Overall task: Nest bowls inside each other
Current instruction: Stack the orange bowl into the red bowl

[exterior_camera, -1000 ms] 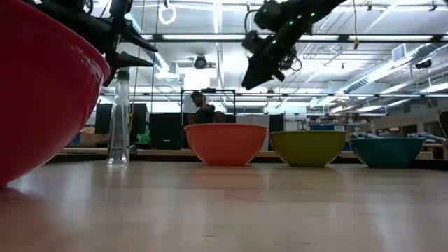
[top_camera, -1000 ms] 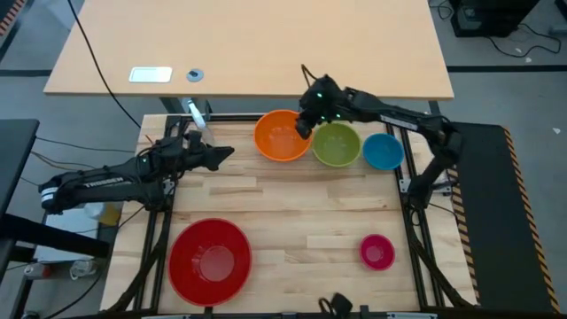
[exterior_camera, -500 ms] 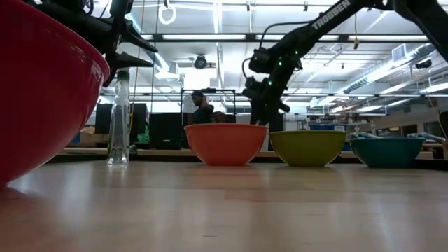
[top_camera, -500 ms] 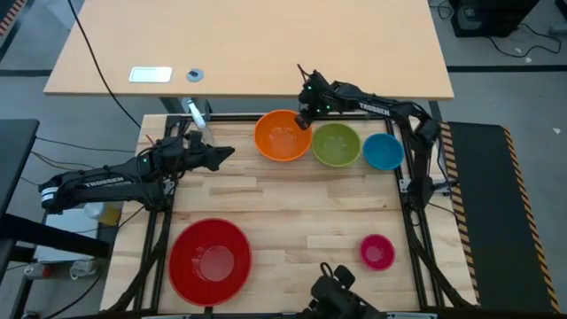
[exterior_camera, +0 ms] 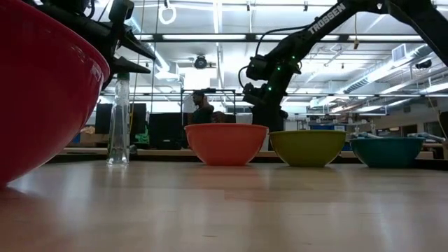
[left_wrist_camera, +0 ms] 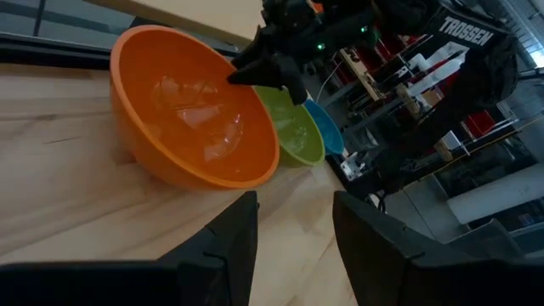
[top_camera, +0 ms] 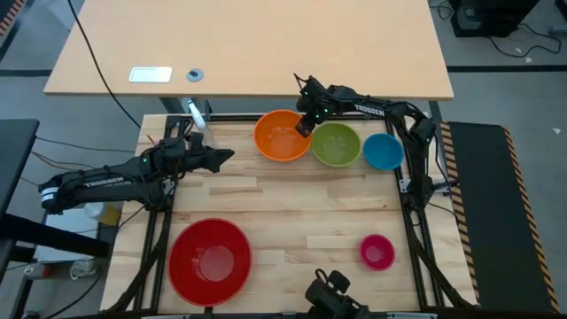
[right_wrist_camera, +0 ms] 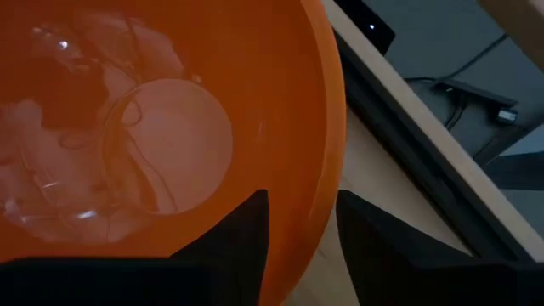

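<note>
Orange bowl [top_camera: 282,136], green bowl [top_camera: 337,144] and blue bowl [top_camera: 384,151] stand in a row along the table's far edge. A big red bowl [top_camera: 210,259] sits at the near left, a small pink bowl [top_camera: 376,252] at the near right. My right gripper [top_camera: 304,124] is open and slants down over the orange bowl's far right rim [right_wrist_camera: 330,183], one finger inside the bowl and one outside; I see no touch. My left gripper [top_camera: 228,156] hovers open left of the orange bowl [left_wrist_camera: 191,123], holding nothing.
A clear plastic bottle [top_camera: 196,115] stands at the table's far left corner, behind my left arm. A second tabletop [top_camera: 248,44] lies beyond the far edge. Bare wood [top_camera: 301,208] stretches across the table's middle.
My right gripper has come down from well above the bowls to the orange bowl's far right rim, tipping more steeply downward, and now straddles that rim. The bowls have not moved.
</note>
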`<state>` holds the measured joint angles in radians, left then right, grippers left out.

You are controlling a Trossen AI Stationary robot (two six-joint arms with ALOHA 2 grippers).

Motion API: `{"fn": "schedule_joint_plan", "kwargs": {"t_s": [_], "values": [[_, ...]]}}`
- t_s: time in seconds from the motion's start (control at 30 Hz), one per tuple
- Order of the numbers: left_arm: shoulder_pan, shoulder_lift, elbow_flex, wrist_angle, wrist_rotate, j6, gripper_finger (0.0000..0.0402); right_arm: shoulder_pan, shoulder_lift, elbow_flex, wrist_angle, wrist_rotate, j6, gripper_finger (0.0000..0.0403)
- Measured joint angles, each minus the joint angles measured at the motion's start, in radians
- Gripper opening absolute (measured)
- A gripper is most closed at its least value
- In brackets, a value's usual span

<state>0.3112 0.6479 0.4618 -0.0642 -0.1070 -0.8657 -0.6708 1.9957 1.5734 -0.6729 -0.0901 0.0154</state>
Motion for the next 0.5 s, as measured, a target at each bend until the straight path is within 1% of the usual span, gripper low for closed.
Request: {"fn": "schedule_joint_plan", "kwargs": {"t_s": [0.2,0.3,0.33,0.4,0.5], "values": [[0.000,0.000,0.000,0.008,0.000,0.022,0.0157,0.015,0.000,-0.008,0.004,0.023,0.008,0.0081],[-0.001,0.000,0.000,0.060,0.001,0.028,0.0157,0.024,0.000,-0.008,0.001,0.018,0.008,0.0044],[-0.001,0.000,0.000,0.088,0.007,0.053,0.0157,0.031,0.000,-0.008,0.002,0.008,0.000,0.0034],[-0.001,0.000,0.000,0.150,0.040,0.119,0.0157,0.046,-0.003,-0.008,-0.004,-0.008,-0.014,0.0024],[-0.001,-0.001,0.000,0.204,0.072,0.167,0.0157,0.072,-0.003,-0.008,-0.005,-0.030,-0.015,0.0024]]}}
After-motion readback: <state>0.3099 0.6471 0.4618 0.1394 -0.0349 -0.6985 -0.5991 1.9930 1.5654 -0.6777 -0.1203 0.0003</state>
